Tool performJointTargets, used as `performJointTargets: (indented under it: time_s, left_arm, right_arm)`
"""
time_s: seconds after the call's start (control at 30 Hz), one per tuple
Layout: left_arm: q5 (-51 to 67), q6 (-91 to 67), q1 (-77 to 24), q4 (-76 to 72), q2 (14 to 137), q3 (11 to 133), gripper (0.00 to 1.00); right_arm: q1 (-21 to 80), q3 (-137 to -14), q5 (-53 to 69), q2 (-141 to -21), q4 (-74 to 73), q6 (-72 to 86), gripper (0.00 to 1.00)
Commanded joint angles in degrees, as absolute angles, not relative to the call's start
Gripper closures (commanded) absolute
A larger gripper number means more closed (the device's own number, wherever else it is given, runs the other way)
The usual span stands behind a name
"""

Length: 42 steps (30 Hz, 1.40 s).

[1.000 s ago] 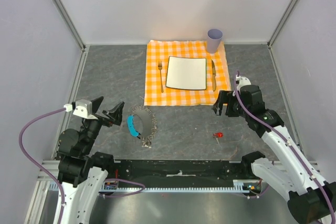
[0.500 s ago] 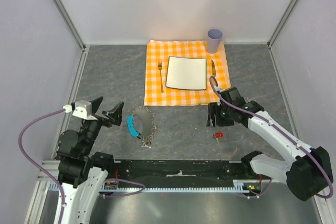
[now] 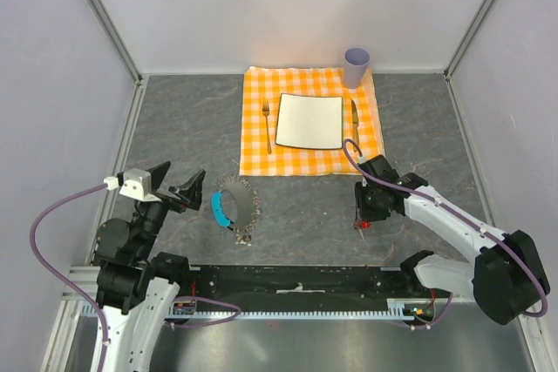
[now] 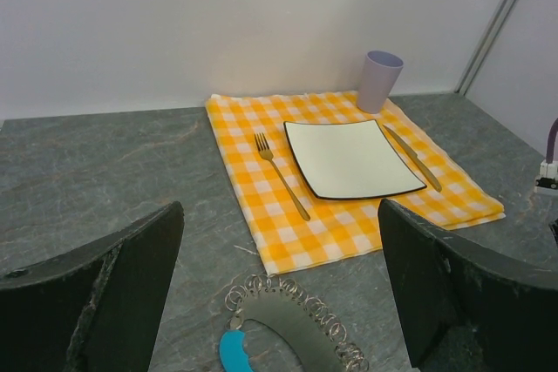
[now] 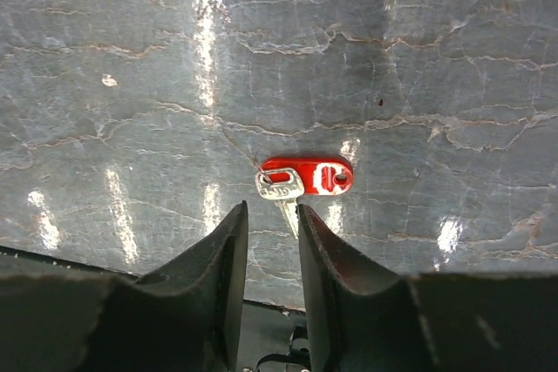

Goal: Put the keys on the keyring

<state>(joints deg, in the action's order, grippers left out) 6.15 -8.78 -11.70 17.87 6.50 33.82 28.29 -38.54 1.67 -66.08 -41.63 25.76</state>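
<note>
Setting first: an orange checked cloth (image 3: 257,111) lies at the far side of the grey table (image 3: 174,128), with a square white plate (image 3: 309,121) in its middle. A fork (image 3: 267,126) lies left of the plate, a knife (image 3: 355,124) lies right of it, and a lilac cup (image 3: 356,67) stands at the far right corner. All of that sits well apart from the action.

Now the near side. The keyring (image 3: 237,206) lies flat on bare table just off the cloth's near left corner, and its blue tab (image 3: 220,209) curls along its left edge. The left gripper (image 3: 181,182) hovers just left of it with its fingers spread wide; the wrist view shows the ring low between them.

Over on the right, the red-tagged key (image 5: 305,178) lies alone on the table, well apart from the keyring and with nothing lying between the two. The right gripper (image 5: 272,215) is right down over it. The fingers (image 5: 228,250) are drawn in to a narrow slot, and the thin blade points into that slot. The red tag lies crosswise just beyond the tips. There is still a sliver of gap on each side of the blade, so no pinch shows.

And the change! A second ago the right gripper was up by the cloth's near right corner with its fingers wide. It has swept down onto the key and begun to close. The left arm, the keyring and the key have not budged.
</note>
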Motion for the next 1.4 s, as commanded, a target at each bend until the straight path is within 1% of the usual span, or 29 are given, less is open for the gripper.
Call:
performJointTargets:
  time_s: [0.0,0.13,0.3,0.37,0.97,1.17,1.27,1.3,1.37]
  left_arm:
    - [6.4,-6.3,-11.6,17.0,5.7,33.7,0.01]
    - [6.5,-6.2,-11.6,17.0,5.8,33.6,0.01]
    - [6.5,-6.2,-11.6,17.0,5.9,33.6,0.01]
    - [6.5,-6.2,-11.5,17.0,6.0,33.6,0.01]
    - [6.6,-5.9,-11.5,16.9,7.3,33.7,0.02]
    - [6.5,-5.9,-11.4,17.0,7.4,33.7,0.02]
    - [6.6,-5.9,-11.5,17.0,7.3,33.6,0.02]
    - [6.5,-5.9,-11.5,17.0,7.4,33.6,0.02]
    - [6.7,-5.9,-11.5,16.9,7.2,33.6,0.02]
  right_arm:
    - [28.7,-37.5,1.7,-67.1,-38.8,25.8,0.65]
    - [28.7,-37.1,2.9,-69.3,-37.9,25.7,0.69]
    - [28.7,-37.1,3.3,-70.4,-37.4,25.0,0.70]
    - [28.7,-36.9,3.9,-70.8,-37.1,24.7,0.72]
    - [28.7,-36.4,4.9,-74.4,-34.9,23.2,0.78]
    - [28.8,-36.3,4.3,-74.4,-34.8,23.3,0.85]
    - [28.8,-36.4,4.3,-74.2,-34.9,23.2,0.90]
    - [28.8,-36.4,4.3,-73.8,-35.0,23.2,0.95]
    - [28.7,-36.6,4.4,-73.6,-34.8,23.0,1.00]
